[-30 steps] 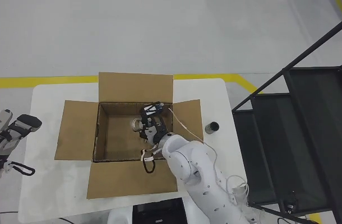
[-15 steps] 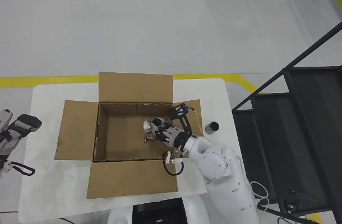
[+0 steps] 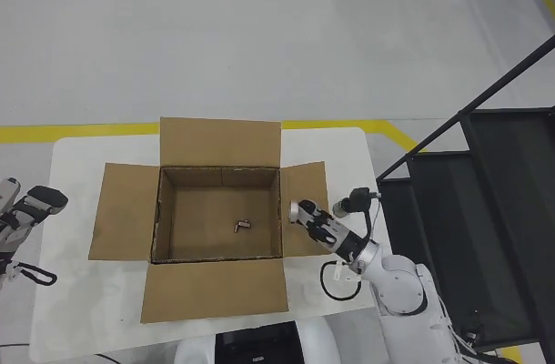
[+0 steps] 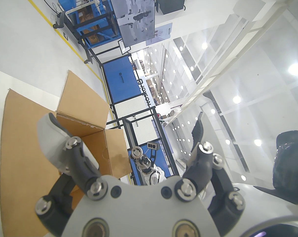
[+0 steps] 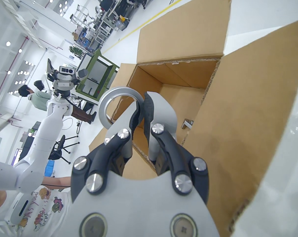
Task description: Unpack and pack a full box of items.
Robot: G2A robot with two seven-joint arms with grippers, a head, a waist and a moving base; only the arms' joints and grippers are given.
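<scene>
Top: box (image 3: 219,141) open mid-worktop (image 3: 77,155), four flaps spread; small metal part (image 3: 242,224) on its floor; right tool (image 3: 303,215) above the right flap; left tool (image 3: 25,197) past the worktop's left edge.
Left wrist: fingers (image 4: 52,129) wide apart.
Right wrist: tool clamped on metal ring (image 5: 121,90).

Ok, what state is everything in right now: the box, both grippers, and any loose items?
box: open, all four flaps folded out.
right gripper: jaws shut on the metal ring.
metal ring: held above the box's right flap.
left gripper: jaws open, empty, beside the table's left edge.
small metal piece: lying loose on the box floor.
</scene>
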